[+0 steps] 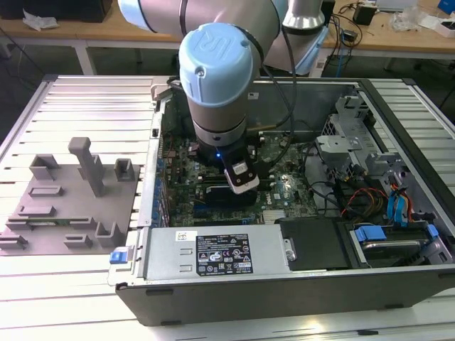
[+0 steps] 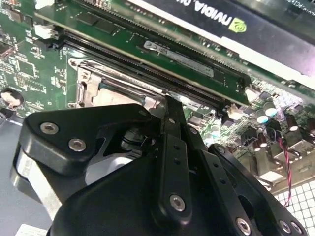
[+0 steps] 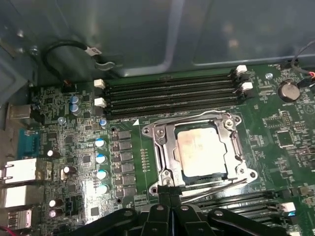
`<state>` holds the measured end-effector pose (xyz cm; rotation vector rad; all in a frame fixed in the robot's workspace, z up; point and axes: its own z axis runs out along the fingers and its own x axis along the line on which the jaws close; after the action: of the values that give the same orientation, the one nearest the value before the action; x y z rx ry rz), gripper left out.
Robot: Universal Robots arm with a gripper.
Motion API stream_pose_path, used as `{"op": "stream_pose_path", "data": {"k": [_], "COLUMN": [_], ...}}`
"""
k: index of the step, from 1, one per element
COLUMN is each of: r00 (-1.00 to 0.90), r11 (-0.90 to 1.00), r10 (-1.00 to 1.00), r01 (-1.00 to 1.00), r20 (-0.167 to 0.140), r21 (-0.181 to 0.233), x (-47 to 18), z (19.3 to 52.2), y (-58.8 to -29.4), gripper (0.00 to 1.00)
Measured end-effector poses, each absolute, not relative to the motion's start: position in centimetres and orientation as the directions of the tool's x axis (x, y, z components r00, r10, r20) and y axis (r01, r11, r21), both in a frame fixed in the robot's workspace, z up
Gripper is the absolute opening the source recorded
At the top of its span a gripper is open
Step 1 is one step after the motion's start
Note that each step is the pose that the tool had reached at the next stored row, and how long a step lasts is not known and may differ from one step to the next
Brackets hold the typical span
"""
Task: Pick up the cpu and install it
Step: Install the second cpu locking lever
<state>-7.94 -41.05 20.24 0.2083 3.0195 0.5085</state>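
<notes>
The cpu point(image 3: 202, 151) sits flat inside the metal socket frame point(image 3: 162, 147) on the green motherboard point(image 3: 54, 98), just beside the long black memory slots point(image 3: 172, 96), so the seating looks done or very nearly so. In the first wrist view the claw point(image 3: 166, 192) has its fingertips drawn together to a narrow point at the frame's edge, beside the chip and holding nothing I can make out. In the exterior view the arm point(image 1: 217, 78) reaches down into the middle of the open computer case point(image 1: 298, 288), with the grey fixture plate point(image 1: 67, 206) well off to that view's left on the slatted counter point(image 1: 85, 99). I'd judge the chip light, rigid, slick on top and fragile underneath, so it is best held by opposite edges and kept level.
</notes>
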Motion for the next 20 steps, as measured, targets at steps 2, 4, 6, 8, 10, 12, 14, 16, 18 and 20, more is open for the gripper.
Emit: {"op": "stream_pose_path", "data": {"k": [2,4,6,8,10,12,14,16,18,20], "r00": [-0.988,-0.988,-0.988,-0.988,-0.988,-0.988,-0.988,-0.988,-0.988,-0.988], "r11": [0.936,0.936,0.936,0.931,0.926,0.92,0.919,0.919,0.919,0.919], "r10": [0.145,0.146,0.146,0.147,0.147,0.148,0.148,0.148,0.148,0.149], "r01": [0.121,0.122,0.122,0.122,0.121,0.119,0.119,0.119,0.119,0.12], "r20": [-0.049,-0.049,-0.049,-0.047,-0.047,-0.049,-0.049,-0.049,-0.049,-0.049], "r21": [0.331,0.331,0.331,0.344,0.358,0.374,0.376,0.376,0.376,0.375], "x": [-8.1,-8.2,-8.4,-8.5,-8.5,-8.6,-8.6,-8.6,-8.6,-8.6], "z": [20.1,20.0,19.8,19.5,19.5,19.4,19.5,19.7,20.6,22.3], "y": [-41.1,-41.1,-41.1,-41.1,-41.1,-41.1,-41.1,-41.1,-41.1,-41.1], "gripper": [0.11,0.11,0.11,0.11,0.11,0.11,0.11,0.11,0.11,0.11]}}
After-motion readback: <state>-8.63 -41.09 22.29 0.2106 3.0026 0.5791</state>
